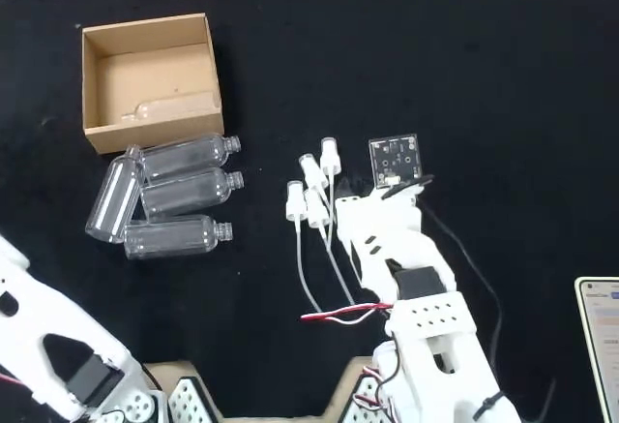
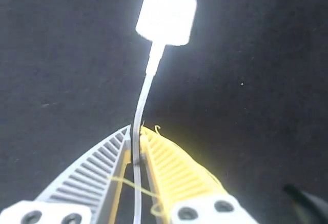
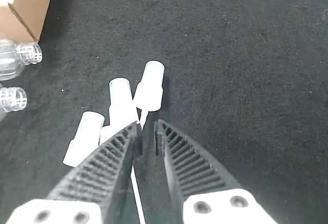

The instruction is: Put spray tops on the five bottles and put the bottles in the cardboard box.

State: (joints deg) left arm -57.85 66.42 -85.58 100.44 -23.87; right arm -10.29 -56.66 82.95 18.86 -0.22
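My left gripper (image 2: 136,129) is shut on the thin tube of a white spray top (image 2: 166,11), held above the black table. My right gripper (image 3: 147,125) is narrowly open, low over the table, its jaws empty. Several spray tops (image 1: 314,186) lie in a cluster mid-table, just left of the right gripper (image 1: 340,212). Several clear bottles (image 1: 189,193) without tops lie side by side in front of the cardboard box (image 1: 145,28). One bottle (image 1: 174,108) lies inside the box.
The left arm's white body (image 1: 58,355) fills the near left corner. A screen device (image 1: 600,336) sits at the right edge. Red and white wires (image 1: 338,315) cross beside the right arm. Bottle necks (image 3: 31,55) and the box corner (image 3: 25,3) lie beyond the spray tops.
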